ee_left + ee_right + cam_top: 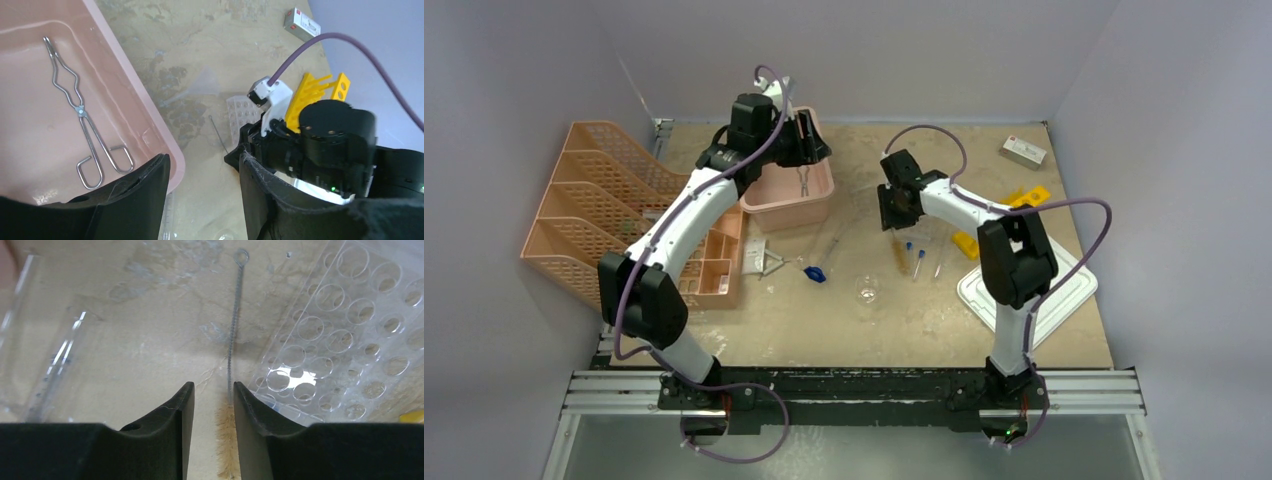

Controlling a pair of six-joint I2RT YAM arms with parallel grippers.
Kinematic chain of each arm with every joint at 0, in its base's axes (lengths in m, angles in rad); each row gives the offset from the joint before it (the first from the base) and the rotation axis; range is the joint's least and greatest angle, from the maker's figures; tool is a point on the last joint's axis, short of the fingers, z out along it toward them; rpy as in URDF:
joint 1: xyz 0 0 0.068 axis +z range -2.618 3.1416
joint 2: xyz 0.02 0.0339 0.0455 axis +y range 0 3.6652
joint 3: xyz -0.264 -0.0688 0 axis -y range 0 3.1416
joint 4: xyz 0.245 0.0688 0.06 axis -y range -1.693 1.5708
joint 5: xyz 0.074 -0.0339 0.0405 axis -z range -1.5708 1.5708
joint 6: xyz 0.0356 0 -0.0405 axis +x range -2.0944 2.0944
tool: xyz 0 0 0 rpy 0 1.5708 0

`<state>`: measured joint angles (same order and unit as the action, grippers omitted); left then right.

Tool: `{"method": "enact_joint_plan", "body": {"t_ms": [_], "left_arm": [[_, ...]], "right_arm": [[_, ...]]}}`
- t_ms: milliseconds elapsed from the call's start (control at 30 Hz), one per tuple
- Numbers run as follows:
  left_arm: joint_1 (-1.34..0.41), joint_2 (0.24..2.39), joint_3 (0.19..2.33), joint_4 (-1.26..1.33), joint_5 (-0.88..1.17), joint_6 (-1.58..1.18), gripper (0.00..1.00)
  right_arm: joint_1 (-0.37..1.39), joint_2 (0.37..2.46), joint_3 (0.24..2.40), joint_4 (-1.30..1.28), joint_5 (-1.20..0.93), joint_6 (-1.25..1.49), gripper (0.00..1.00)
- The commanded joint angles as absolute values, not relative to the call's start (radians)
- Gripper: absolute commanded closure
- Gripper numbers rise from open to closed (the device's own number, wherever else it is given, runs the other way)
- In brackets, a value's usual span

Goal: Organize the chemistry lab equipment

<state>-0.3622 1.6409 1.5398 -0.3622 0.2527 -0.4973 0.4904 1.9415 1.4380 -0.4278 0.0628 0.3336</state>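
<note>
Pink bin [132, 85], well left of the clear rack [345, 325], is holding the metal scissor-tongs [80, 107] under the left gripper [202, 157], jaws apart and empty. Just left of the rack, the wire tube brush [232, 325] could be rolling aside if the right gripper [213, 387], jaws narrowly apart astride its bristles, is pinching off-centre; its long axis is running away, loop end farthest.

- In the plastic bin [769, 205], far and left of middle on the table [824, 335]: scissor-tongs [82, 112], flat on its floor.
- Left of the bin: mesh file trays [584, 215], with a compartment organizer [719, 262] against their right side.
- Right of the organizer: dropper [814, 272]; farther right and nearer, beaker [867, 291].
- Mid-table: wire tube brush [231, 340], just left of the tube rack [345, 340]; capped tubes [918, 262] close by.
- To the right: holed peg rack [1029, 197], behind the lid [1074, 285].
- Far right corner: small box [1024, 152].
</note>
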Motion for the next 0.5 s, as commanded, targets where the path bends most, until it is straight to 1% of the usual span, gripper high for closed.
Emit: {"method": "enact_joint_plan", "body": {"t_ms": [0,100,333,400,467], "left_arm": [[-0.359,1.584,1.532,-0.288,0.219,-0.508,0.47],[-0.359,1.585,1.538,-0.281,0.227,-0.512,0.48],[-0.359,1.568,1.568,-0.252,0.222,-0.495,0.47],[-0.359,1.568,1.564,-0.245,0.217,-0.502,0.47],[-0.359,1.568,1.561,-0.238,0.218,-0.508,0.47]], "right_arm": [[0.498,1.952,1.479,-0.477,0.135,0.376,0.61],[0.497,1.989,1.520,-0.516,0.151,0.383,0.59],[0.498,2.041,1.538,-0.503,0.172,0.382,0.63],[0.499,2.061,1.535,-0.495,0.172,0.374,0.66],[0.499,2.079,1.536,-0.490,0.156,0.358,0.74]]}}
